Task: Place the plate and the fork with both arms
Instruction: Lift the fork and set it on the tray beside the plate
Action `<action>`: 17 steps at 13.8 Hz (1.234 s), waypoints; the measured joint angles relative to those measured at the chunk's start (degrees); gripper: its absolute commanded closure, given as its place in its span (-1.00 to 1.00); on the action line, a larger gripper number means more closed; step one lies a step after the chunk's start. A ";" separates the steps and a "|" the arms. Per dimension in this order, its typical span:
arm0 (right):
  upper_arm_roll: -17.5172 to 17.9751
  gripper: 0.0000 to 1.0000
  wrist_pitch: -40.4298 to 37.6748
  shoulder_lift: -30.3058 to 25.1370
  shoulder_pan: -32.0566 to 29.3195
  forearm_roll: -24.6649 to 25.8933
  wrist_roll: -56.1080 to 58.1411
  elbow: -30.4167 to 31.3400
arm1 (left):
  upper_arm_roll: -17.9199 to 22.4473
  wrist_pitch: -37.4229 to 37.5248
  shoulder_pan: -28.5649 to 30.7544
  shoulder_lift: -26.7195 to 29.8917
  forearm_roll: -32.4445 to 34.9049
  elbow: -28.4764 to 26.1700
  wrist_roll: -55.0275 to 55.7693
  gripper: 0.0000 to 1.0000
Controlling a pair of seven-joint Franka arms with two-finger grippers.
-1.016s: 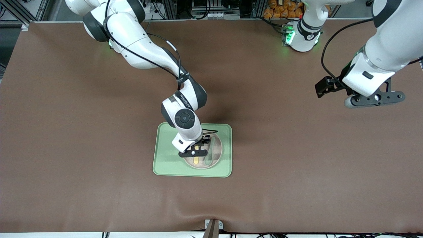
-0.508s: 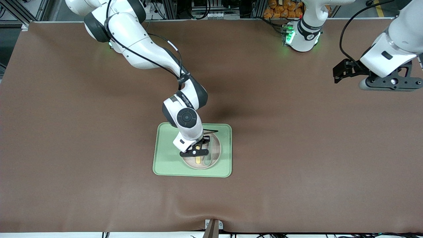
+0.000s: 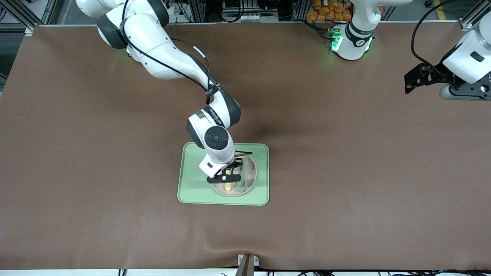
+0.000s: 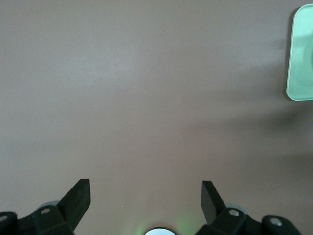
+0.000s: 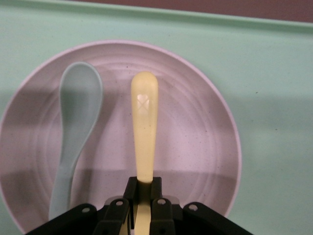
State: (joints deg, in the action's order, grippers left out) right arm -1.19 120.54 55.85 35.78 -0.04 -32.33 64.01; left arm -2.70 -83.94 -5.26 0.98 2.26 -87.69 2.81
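Since earlier, the left gripper (image 4: 145, 196) has retreated, spread wide, over bare brown table (image 3: 345, 153). The right gripper (image 5: 142, 208) pinches the fork (image 5: 145, 132) on the plate (image 5: 195, 147) in the green tray (image 3: 191, 188); the tines are hidden.

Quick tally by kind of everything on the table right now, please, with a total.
Tray: 1
Plate: 1
Fork: 1
Spoon: 1
Total: 4
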 measured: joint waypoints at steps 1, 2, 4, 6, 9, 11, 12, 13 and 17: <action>-0.01 1.00 -1.03 -0.10 -0.42 -0.09 -0.04 -0.86 | 0.05 0.00 0.02 0.12 0.00 0.00 0.02 -1.00; -0.01 1.00 -1.74 -0.26 -1.08 -0.13 0.09 -1.60 | 0.07 0.00 0.02 0.24 -0.02 0.02 0.09 -1.00; 0.02 1.00 -3.03 -0.92 -3.16 -0.21 1.79 -2.24 | 0.17 0.00 0.06 0.44 -0.58 0.17 0.93 -1.00; 0.04 1.00 -4.42 -1.39 -5.82 -0.33 4.22 -2.11 | 0.17 0.00 0.07 0.54 -1.25 0.31 2.44 -1.00; 0.07 1.00 -4.63 -1.54 -8.59 -0.50 7.11 -0.27 | -0.94 0.00 1.17 0.72 -2.18 0.35 3.14 -1.00; 0.11 1.00 -3.83 -1.81 -8.75 -0.51 7.81 2.31 | -2.01 0.00 1.95 0.75 -2.39 0.34 3.19 -1.00; 0.17 1.00 -2.76 -2.09 -8.74 -0.51 7.89 3.95 | -2.26 0.00 1.98 0.75 -2.39 0.33 3.23 -1.00; 0.20 1.00 -1.05 -2.75 -8.73 -0.51 7.92 6.09 | -2.38 0.00 1.98 0.75 -2.39 0.31 3.24 -1.00; 0.07 0.11 3.88 -6.60 -9.10 -0.51 7.93 14.51 | -2.42 0.00 2.12 0.75 -2.40 0.31 3.24 -1.00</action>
State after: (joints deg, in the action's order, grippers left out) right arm -1.12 124.42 49.26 26.67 -0.55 -24.40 78.52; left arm -5.12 -83.94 -3.15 1.72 -0.13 -87.37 6.05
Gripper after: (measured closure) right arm 0.859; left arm 0.000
